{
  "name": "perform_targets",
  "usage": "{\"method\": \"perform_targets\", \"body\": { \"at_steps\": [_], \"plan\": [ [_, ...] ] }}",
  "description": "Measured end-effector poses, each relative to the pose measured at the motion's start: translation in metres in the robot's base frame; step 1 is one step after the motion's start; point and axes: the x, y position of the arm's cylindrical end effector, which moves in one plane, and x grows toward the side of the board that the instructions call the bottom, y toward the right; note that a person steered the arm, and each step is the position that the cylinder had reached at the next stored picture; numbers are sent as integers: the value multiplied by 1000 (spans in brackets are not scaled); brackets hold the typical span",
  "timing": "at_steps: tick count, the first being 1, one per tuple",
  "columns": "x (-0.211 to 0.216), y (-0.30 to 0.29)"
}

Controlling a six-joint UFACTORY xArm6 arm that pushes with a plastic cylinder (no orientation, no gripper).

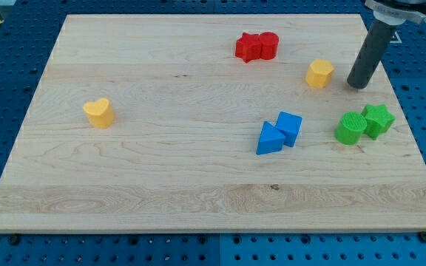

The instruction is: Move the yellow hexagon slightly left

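The yellow hexagon [319, 74] sits on the wooden board [161, 170] at the view's upper right. My tip [358, 85] rests on the board just to the right of the hexagon, a small gap apart from it. The rod rises from the tip toward the view's top right corner. A yellow heart-shaped block [99, 112] lies far off at the view's left.
A red star [248, 46] and a red cylinder [268, 44] touch near the top centre. Two blue blocks, a triangle [270, 140] and a cube-like one [289, 127], lie below the hexagon. A green cylinder [350, 128] and green star [378, 119] sit at the right edge.
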Motion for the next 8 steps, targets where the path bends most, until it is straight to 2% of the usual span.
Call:
{"method": "perform_targets", "body": {
  "at_steps": [2, 4, 6, 8],
  "plan": [
    [-21, -15],
    [5, -86],
    [7, -98],
    [21, -199]
  ]
}}
